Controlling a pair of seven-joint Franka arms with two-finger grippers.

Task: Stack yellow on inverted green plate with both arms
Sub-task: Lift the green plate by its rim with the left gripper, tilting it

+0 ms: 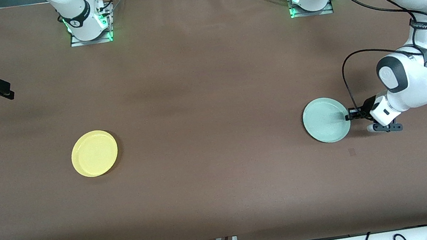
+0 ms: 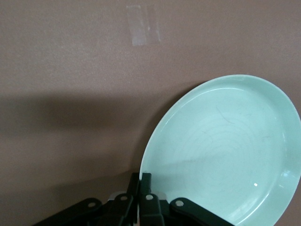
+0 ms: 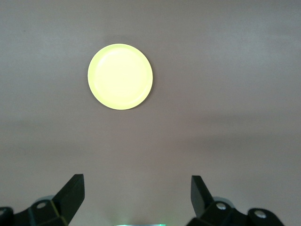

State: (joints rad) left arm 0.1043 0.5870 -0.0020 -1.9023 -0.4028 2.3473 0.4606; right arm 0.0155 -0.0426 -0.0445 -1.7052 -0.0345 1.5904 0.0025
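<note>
Pinching the thin rim of the green plate (image 1: 325, 119), the left gripper (image 1: 351, 115) has its jaws closed on stiff, light, probably slippery plastic, while the yellow (image 1: 94, 153) lies well apart toward the right arm's end of the counter (image 1: 210, 95), and the right gripper (image 1: 1, 90) waits wide open and empty, far from the green plate.

The green plate (image 1: 325, 119) is lying rim-up on the desk (image 1: 210, 95) toward the left arm's end. The left gripper (image 1: 349, 116) is sitting low at that plate's edge, on the side facing the left arm's end of the desk, its fingers (image 2: 145, 193) pinching the rim. The yellow plate (image 1: 94, 153) is lying flat well apart from the green plate, toward the right arm's end, about level with it from the front camera. The right gripper (image 1: 1, 90) is waiting above the desk's edge, past the yellow plate from the green plate, fingers (image 3: 75, 190) spread.
</note>
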